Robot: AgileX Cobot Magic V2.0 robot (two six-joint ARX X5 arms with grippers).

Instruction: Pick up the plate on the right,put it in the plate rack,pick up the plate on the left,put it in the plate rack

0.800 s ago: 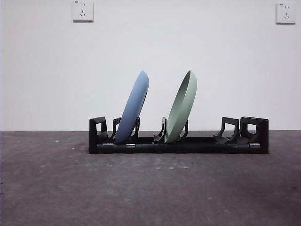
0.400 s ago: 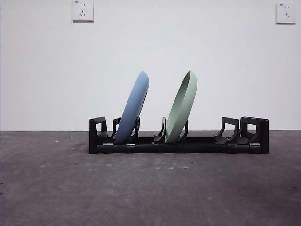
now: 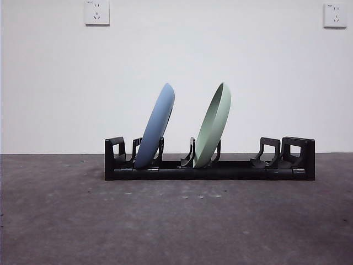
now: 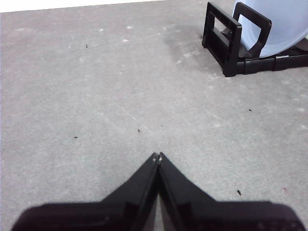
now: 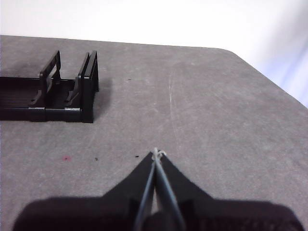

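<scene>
Grey desk (image 3: 176, 221) bears the plate rack (image 3: 209, 171), slotting blue plate (image 3: 156, 130) and green plate (image 3: 214, 127), both leaning. Left claw (image 4: 158, 156) and right claw (image 5: 156, 153), pressed together, flank the rack; a nudge might topple them.

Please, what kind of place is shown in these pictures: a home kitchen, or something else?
Probably a plain test room, not a kitchen. A bare white wall carries two white wall sockets. On the rough grey table stands only a long black plastic plate rack, holding a blue round plate and a pale green round plate.
</scene>
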